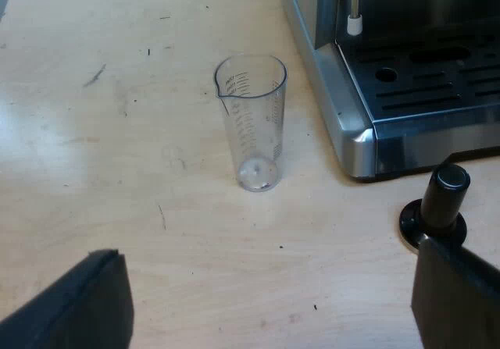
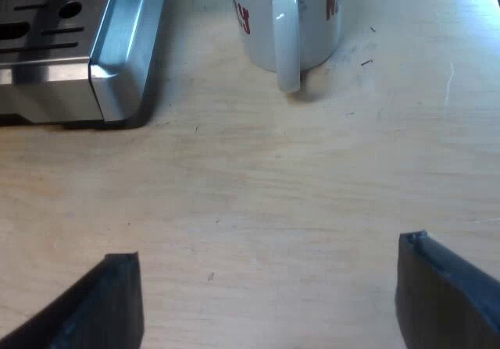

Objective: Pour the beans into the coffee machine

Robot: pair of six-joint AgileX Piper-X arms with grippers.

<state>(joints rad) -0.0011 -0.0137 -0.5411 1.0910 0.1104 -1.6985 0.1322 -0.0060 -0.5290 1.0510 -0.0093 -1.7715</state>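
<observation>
A clear measuring glass (image 1: 251,122) stands upright on the wooden table, beside the corner of the espresso machine (image 1: 406,76); it looks empty. My left gripper (image 1: 273,302) hovers open some way short of the glass, nothing between its fingers. A tamper with a black knob (image 1: 439,208) stands on the table close to one of the left fingers (image 1: 457,298), just off the machine's drip tray. My right gripper (image 2: 269,302) is open above bare table, with the machine's drip tray corner (image 2: 117,60) and a white mug (image 2: 289,21) ahead of it.
The mug has red lettering and its handle faces the right gripper. The machine's steam wand tip (image 1: 354,25) hangs over the drip tray grille. Bare wooden tabletop (image 1: 117,130) stretches away from the glass.
</observation>
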